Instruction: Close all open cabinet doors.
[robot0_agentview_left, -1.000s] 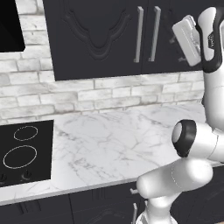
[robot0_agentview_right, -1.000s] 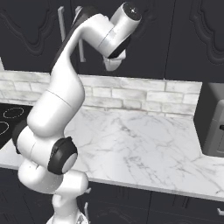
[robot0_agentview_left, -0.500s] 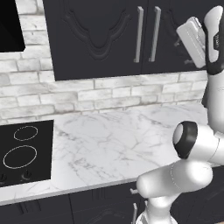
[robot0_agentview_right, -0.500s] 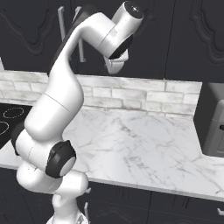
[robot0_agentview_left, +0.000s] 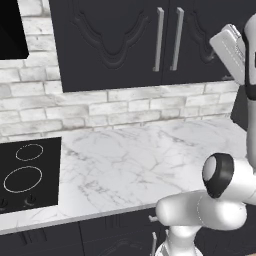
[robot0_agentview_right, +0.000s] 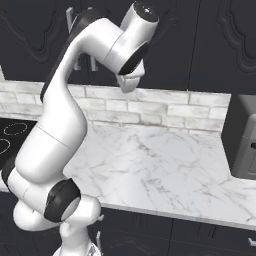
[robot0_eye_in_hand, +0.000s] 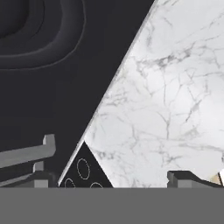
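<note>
Since the earlier frame: hand lowered slightly at the upper cabinets, base unmoved. Gripper (robot0_eye_in_hand: 111, 181): fingers spread wide, holding nothing. Cabinet door (robot0_eye_in_hand: 57, 74): fills the hand view's left, just beside the left fingertip (robot0_eye_in_hand: 47, 142), long axis vertical in the room. Countertop (robot0_eye_in_hand: 175, 96) lies below. Pair of doors with bar handles (robot0_agentview_left: 159, 40) looks shut.

Matte black cabinet doors (robot0_agentview_left: 112, 42); veined white marble counter (robot0_agentview_left: 135, 162).
</note>
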